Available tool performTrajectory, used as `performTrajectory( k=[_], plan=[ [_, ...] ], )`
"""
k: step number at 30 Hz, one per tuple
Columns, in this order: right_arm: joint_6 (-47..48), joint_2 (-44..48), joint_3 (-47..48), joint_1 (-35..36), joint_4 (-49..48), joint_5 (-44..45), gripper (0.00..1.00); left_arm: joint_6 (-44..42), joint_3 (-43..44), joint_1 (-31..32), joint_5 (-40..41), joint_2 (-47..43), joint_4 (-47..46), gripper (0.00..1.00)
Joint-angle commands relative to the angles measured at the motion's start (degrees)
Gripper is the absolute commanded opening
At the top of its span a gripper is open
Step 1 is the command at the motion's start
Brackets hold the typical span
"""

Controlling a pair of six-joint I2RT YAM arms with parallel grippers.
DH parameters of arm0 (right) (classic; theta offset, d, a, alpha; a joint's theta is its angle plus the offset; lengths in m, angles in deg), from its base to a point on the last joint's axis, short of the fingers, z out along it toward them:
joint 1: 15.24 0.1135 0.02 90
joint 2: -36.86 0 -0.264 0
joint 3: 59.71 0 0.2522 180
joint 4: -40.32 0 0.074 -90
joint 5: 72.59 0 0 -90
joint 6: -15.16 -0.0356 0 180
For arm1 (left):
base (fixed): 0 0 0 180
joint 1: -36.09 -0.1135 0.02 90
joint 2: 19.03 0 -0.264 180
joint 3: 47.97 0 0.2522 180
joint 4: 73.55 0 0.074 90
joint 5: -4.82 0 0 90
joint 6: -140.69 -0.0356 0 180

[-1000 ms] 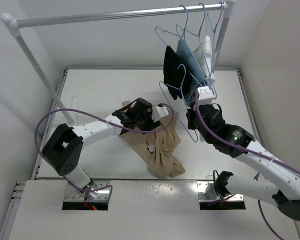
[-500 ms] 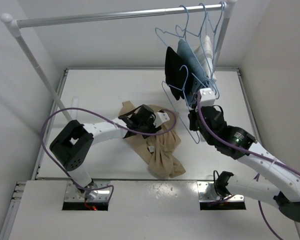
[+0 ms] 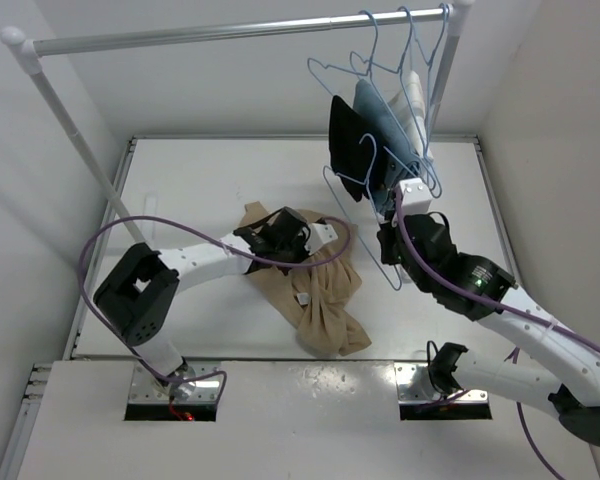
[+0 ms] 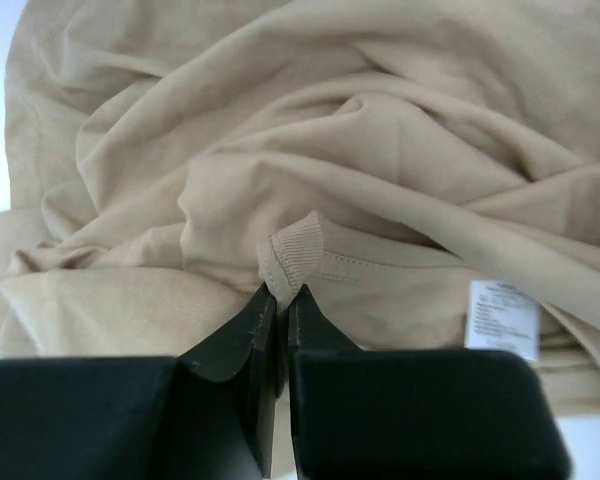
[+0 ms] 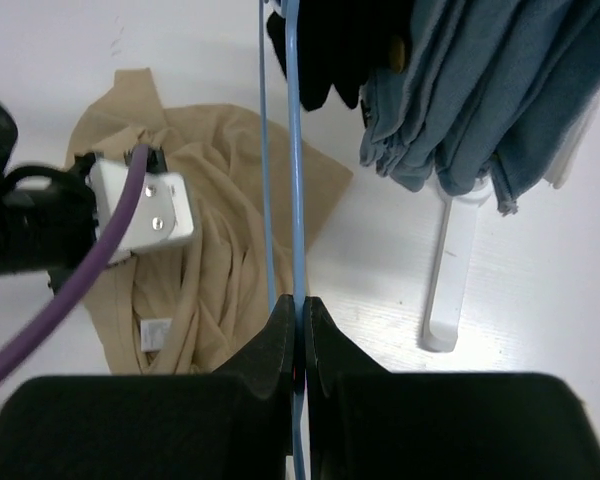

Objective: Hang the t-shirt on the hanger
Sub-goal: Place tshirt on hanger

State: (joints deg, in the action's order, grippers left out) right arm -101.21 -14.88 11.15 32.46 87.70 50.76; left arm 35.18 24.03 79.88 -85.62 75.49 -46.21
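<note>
The tan t-shirt [image 3: 320, 300] lies crumpled on the white table in the middle. My left gripper [image 3: 280, 235] rests on its upper part. In the left wrist view the left gripper [image 4: 282, 292] is shut on a ribbed fold of the t-shirt [image 4: 380, 150] collar, and a white label [image 4: 503, 318] shows to the right. My right gripper [image 3: 392, 232] holds the light-blue wire hanger [image 3: 391, 283] upright, to the right of the shirt. The right wrist view shows the right gripper [image 5: 297, 302] pinching the hanger [image 5: 295, 150] wire, with the t-shirt [image 5: 210, 230] beyond.
A clothes rail [image 3: 230, 30] spans the back, with a slanted post [image 3: 80, 140] at left. At its right end hang spare wire hangers [image 3: 380, 50], a black garment [image 3: 348, 150] and a blue denim garment [image 3: 385, 120]. A white rack foot [image 5: 450, 270] lies on the table.
My left gripper has come down onto the shirt and closed on the collar edge. The right arm, with the hanger, has shifted slightly.
</note>
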Motion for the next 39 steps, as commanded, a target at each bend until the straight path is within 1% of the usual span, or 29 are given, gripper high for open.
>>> performTrajectory(
  k=[1,2,3,4,6,7,9,11,16,17,21,23,28,32,35,39],
  plan=[
    [2.02,0.77,2.04,-0.24,3.0,-4.58,0.0,2.67,5.9,-1.76,-1.65,-3.2,5.03,0.11],
    [2.02,0.77,2.75,-0.24,4.5,-5.65,0.0,3.98,7.66,-2.65,-3.14,-3.2,6.88,0.11],
    [2.02,0.77,4.41,-0.24,6.17,-6.7,0.0,3.99,9.33,-3.61,-6.64,-3.2,10.37,0.13],
    [1.5,0.77,5.21,-0.24,9.58,-8.97,0.0,3.99,11.87,-5.1,-8.06,-3.2,11.89,0.15],
    [0.79,0.77,6.97,0.29,12.59,-11.45,0.0,3.21,13.21,-6.43,-11.05,-3.2,14.7,0.16],
    [0.01,1.47,6.97,0.29,14.78,-14.07,0.0,2.68,13.22,-7.57,-11.76,-3.72,15.24,0.19],
    [-0.7,2.17,8.37,0.29,16.2,-16.72,0.0,2.06,13.22,-8.72,-12.29,-3.73,15.24,0.22],
    [-1.58,2.97,8.99,0.29,16.82,-19.1,0.0,2.06,13.22,-10.56,-14.13,-3.73,15.24,0.28],
    [-3.34,4.2,9.52,0.29,17.34,-21.73,0.0,0.04,12.07,-11.97,-15.37,-3.73,14.63,0.28],
    [-3.34,4.2,9.52,0.29,17.35,-22.52,0.0,0.04,12.07,-13.45,-14.85,-3.73,14.63,0.27],
    [-3.86,3.68,11.01,0.29,20.15,-26.39,0.0,-0.58,12.07,-15.31,-14.32,-1.54,14.1,0.24],
    [-3.86,3.67,13.81,0.29,21.47,-26.4,0.0,-1.1,12.68,-16.54,-13.8,-0.05,14.1,0.23],
    [-3.86,3.67,16.19,0.29,22.1,-27.54,0.0,-2.24,13.22,-17.6,-13.79,1.98,14.1,0.23],
    [-4.39,4.81,16.2,0.29,22.1,-29.64,0.0,-2.25,13.83,-18.74,-13.26,2.6,12.87,0.23],
    [-4.92,4.81,16.2,0.29,22.71,-29.65,0.0,-1.19,14.97,-18.74,-13.78,3.13,12.87,0.23],
    [-4.92,4.2,12.87,0.29,22.01,-30.79,0.0,-0.58,15.5,-18.74,-15.54,2.52,12.87,0.23]
  ],
)
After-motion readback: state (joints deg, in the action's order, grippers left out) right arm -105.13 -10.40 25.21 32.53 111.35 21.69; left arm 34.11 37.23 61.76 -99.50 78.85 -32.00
